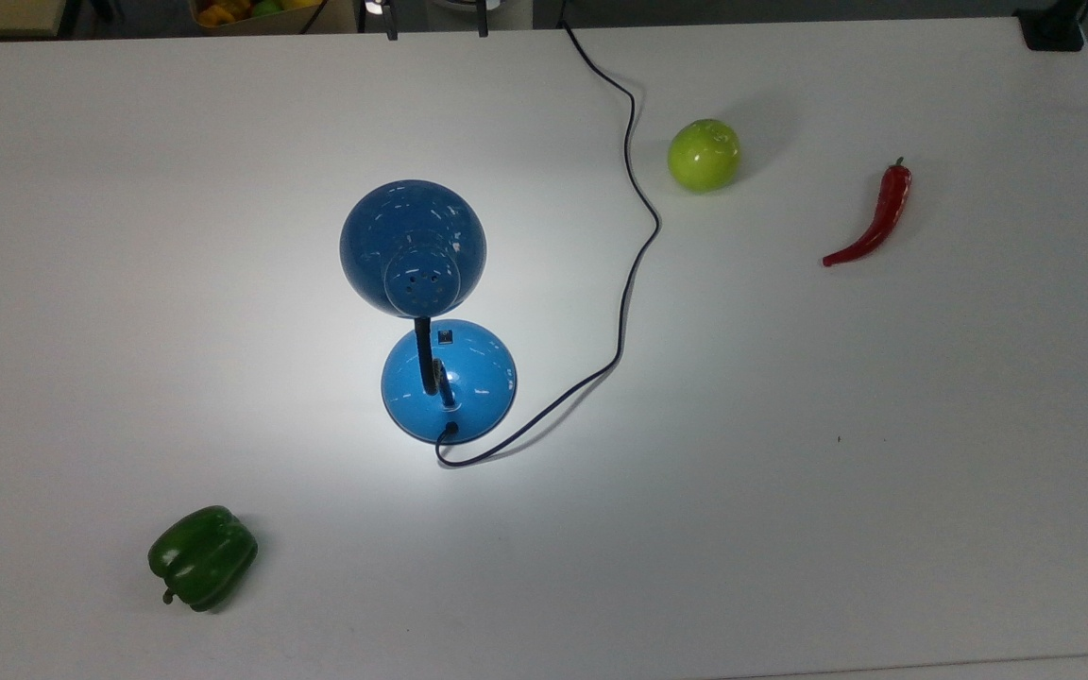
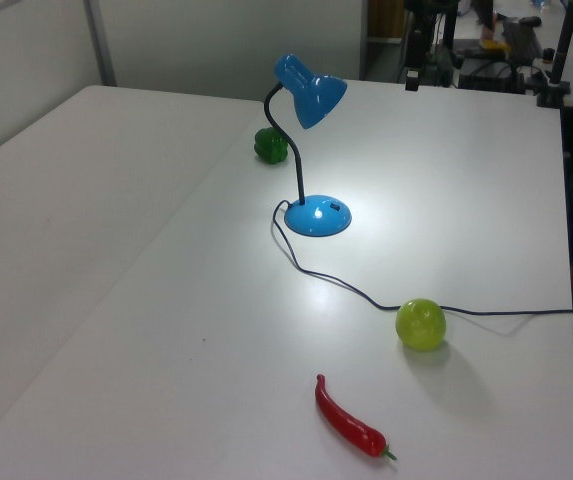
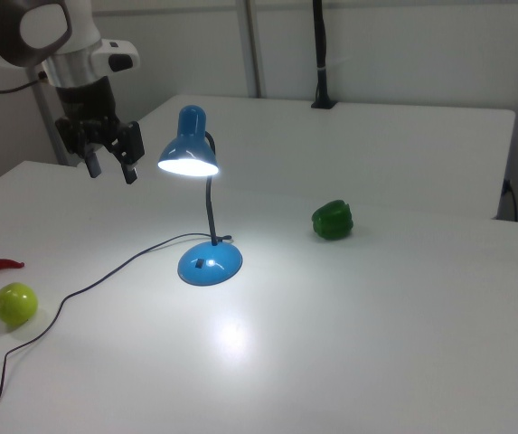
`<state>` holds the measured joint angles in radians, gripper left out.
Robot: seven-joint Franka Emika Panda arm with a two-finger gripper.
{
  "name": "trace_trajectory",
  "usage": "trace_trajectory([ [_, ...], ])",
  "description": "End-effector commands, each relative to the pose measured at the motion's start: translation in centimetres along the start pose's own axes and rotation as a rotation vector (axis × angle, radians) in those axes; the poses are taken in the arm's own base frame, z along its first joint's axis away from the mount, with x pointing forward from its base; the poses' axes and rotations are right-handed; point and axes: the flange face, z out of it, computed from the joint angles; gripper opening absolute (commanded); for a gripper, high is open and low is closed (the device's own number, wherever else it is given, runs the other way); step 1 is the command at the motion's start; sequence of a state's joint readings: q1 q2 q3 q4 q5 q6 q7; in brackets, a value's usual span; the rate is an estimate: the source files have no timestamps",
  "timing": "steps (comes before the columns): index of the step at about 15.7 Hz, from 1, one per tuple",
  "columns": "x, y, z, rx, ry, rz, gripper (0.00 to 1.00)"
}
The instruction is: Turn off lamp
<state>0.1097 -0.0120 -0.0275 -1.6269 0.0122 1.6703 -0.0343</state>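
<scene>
The blue lamp stands lit mid-table, throwing a bright pool of light around it. Its dome shade [image 1: 412,247] [image 3: 188,149] sits on a black gooseneck over the round base [image 1: 450,382] [image 2: 317,216] [image 3: 210,263]. The small black switch [image 1: 445,335] is on the base's top. A thin black cord [image 1: 634,236] runs off to the table's far edge. My gripper [image 3: 110,168] [image 1: 436,31] hangs open and holds nothing. It is in the air at the right view's left of the shade, apart from it.
A green apple [image 1: 704,155] and a red chili [image 1: 870,227] lie at the top view's right. A green bell pepper [image 1: 202,557] lies at the top view's lower left. A black post [image 3: 320,54] is clamped at the table's edge.
</scene>
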Motion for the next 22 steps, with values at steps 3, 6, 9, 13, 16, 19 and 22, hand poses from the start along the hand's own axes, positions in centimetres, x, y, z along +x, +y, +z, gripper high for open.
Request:
trace_trajectory([
  [3,-0.07,-0.5,0.22,-0.005,0.019,-0.031,0.34],
  [6,-0.05,-0.54,0.4,0.0,0.02,-0.031,0.16],
  [9,-0.05,-0.57,0.4,0.003,0.02,-0.03,0.08],
  [13,0.04,-0.58,0.45,0.013,0.023,-0.027,0.02],
  [16,0.03,-0.58,0.52,0.013,0.022,-0.027,0.0],
  [19,0.03,-0.64,0.52,0.019,0.022,-0.037,0.0],
  [22,0.0,-0.76,0.87,0.042,0.017,-0.034,0.0],
])
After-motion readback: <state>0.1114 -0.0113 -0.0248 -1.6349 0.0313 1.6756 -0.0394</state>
